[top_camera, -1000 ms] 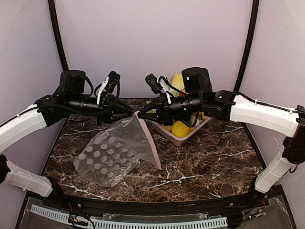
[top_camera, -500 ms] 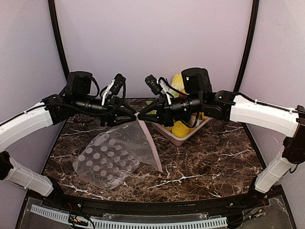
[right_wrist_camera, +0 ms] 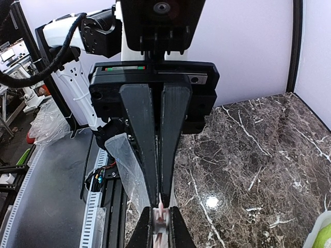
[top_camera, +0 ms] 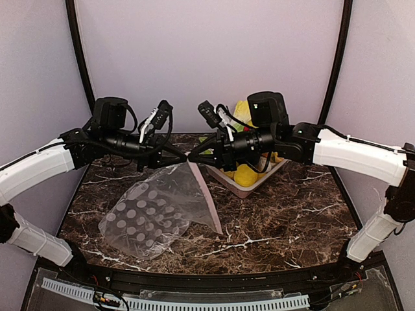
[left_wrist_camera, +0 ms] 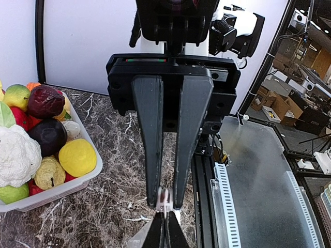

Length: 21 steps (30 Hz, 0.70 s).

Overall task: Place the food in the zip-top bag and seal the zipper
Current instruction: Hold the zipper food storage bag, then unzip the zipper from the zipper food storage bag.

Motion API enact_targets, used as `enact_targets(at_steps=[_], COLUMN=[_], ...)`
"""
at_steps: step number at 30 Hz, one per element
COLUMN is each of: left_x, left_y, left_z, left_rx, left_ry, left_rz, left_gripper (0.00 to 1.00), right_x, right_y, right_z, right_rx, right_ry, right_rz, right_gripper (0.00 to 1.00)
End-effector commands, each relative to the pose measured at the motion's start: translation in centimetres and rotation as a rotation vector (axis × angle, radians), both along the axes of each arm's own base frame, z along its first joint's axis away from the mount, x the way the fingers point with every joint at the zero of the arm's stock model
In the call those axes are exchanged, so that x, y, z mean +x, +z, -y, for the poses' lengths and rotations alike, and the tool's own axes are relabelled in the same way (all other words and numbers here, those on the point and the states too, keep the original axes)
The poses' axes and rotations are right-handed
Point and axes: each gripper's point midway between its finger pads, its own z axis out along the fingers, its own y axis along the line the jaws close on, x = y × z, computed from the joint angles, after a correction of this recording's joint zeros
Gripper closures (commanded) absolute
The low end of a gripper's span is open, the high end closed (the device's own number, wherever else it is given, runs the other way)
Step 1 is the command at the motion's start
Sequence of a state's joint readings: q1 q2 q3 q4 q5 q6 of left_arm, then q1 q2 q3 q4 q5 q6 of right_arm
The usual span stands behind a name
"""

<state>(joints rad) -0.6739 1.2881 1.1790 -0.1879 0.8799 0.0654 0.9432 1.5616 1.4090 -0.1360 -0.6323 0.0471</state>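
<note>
The clear dotted zip-top bag (top_camera: 152, 210) hangs with its mouth closed over the marble, its lower part resting on the table. Its pink zipper (top_camera: 205, 194) runs down from the top corner, where both grippers meet tip to tip. My left gripper (top_camera: 183, 157) (left_wrist_camera: 165, 199) is shut on that corner of the strip. My right gripper (top_camera: 193, 157) (right_wrist_camera: 161, 199) is shut on the same pink zipper (right_wrist_camera: 162, 206) from the other side. The food lies in the tray: a white cauliflower (left_wrist_camera: 18, 155), a yellow lemon (left_wrist_camera: 76, 156) (top_camera: 245, 175) and a dark purple piece (left_wrist_camera: 47, 136).
The pale tray (top_camera: 243, 190) (left_wrist_camera: 77, 183) stands at the back of the table under my right arm, filled with several other toy fruits. A black rail with a white slotted strip (top_camera: 175, 301) runs along the table's near edge.
My left gripper opened, moved a little right toward the right gripper and shut again on the zipper's top corner. The right arm and the bag have hardly moved.
</note>
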Motion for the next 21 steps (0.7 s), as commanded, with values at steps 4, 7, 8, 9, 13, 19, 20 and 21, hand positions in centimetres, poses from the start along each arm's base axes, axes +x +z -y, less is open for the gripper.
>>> enact_targets(at_steps=[4, 7, 8, 9, 13, 19, 20, 21], left_x=[-0.1, 0.2, 0.3, 0.3, 0.4, 0.7, 0.8, 0.8], left_y=[2.1, 2.4, 2.3, 2.5, 2.4, 2.9, 3.0, 3.1], left_z=[-0.4, -0.6, -0.6, -0.6, -0.9, -1.2, -1.2, -1.3], left_rx=[-0.084, -0.099, -0.099, -0.105, -0.108, -0.125, -0.127, -0.132], left_ry=[0.015, 0.031, 0.034, 0.036, 0.052, 0.077, 0.081, 0.084], left_rz=[0.059, 0.070, 0.070, 0.079, 0.057, 0.079, 0.082, 0.084], left_gripper=[0.99, 0.99, 0.99, 0.99, 0.99, 0.99, 0.99, 0.99], right_x=[0.4, 0.4, 0.4, 0.4, 0.5, 0.6, 0.7, 0.7], right_y=[-1.2, -1.5, -1.6, -1.6, -1.9, -2.2, -2.3, -2.3], right_z=[0.1, 0.1, 0.1, 0.1, 0.1, 0.0, 0.0, 0.0], right_rx=[-0.027, -0.032, -0.033, -0.034, -0.039, -0.044, -0.046, -0.047], right_ry=[-0.021, -0.023, -0.023, -0.023, -0.027, -0.034, -0.037, -0.038], right_rz=[-0.026, -0.035, -0.036, -0.038, -0.044, -0.047, -0.048, -0.049], right_gripper=[1.00, 1.00, 1.00, 1.00, 1.00, 1.00, 1.00, 1.00])
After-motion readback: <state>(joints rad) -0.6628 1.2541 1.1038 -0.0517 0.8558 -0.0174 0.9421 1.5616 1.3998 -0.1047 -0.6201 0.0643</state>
